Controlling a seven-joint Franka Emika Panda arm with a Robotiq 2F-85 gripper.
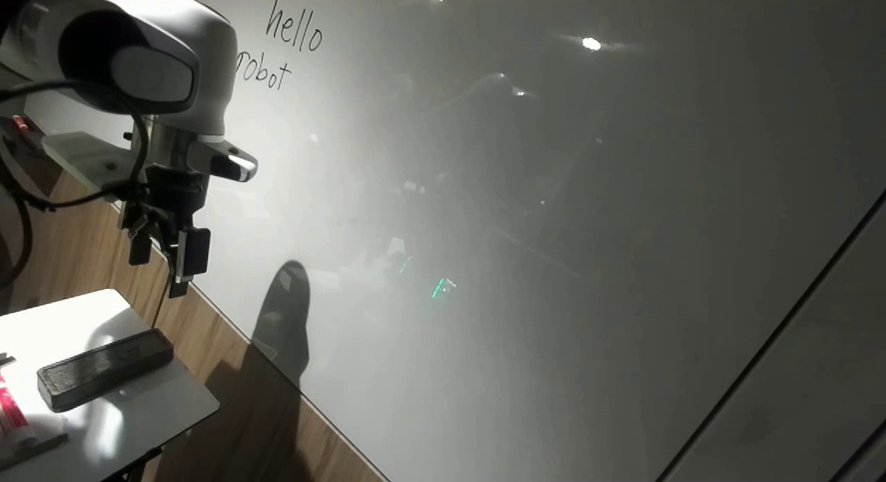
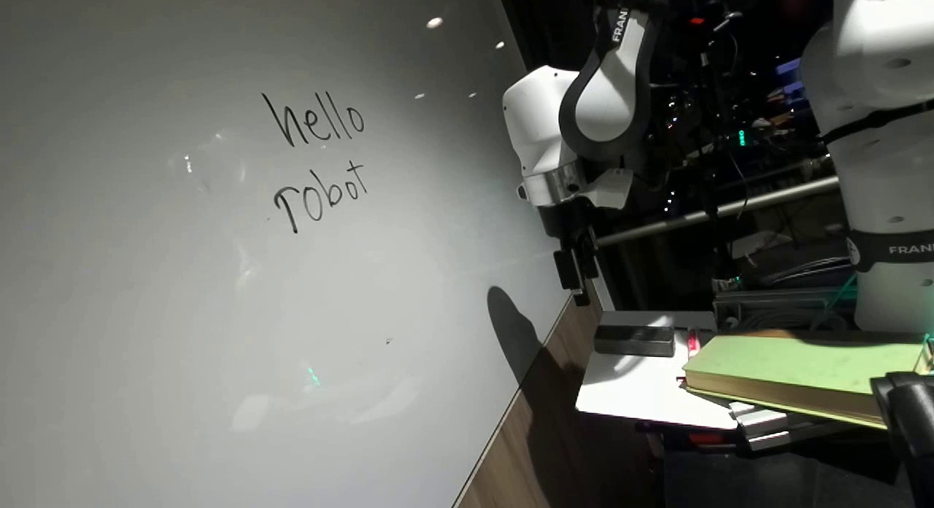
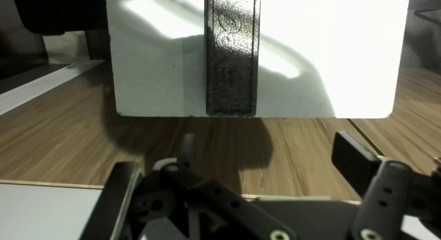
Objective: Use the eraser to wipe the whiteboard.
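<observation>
Wrist view: a dark, oblong eraser (image 3: 232,71) lies flat on a white counter (image 3: 148,91), one short end at the counter's edge, roughly midway between two corners. Past that edge, against wood panelling (image 3: 293,143), the hand (image 3: 237,160) spreads its fingers wide with nothing between them. The jaws stand either side of the eraser's line, probably so they can close across its narrow width.

In an exterior view, that edge faces the whiteboard (image 1: 554,260), presumably to keep the eraser within easy reach of its job. The hand points down well above that edge, clear of the eraser. A red-and-white item (image 1: 12,409) lies just beside the eraser's other end.

In an exterior view, black handwriting (image 2: 314,175) reading "hello robot" stands on the whiteboard, so wiping seems not yet begun. A green book (image 2: 788,362) covers the counter's side away from the whiteboard, perhaps simply parked there.
</observation>
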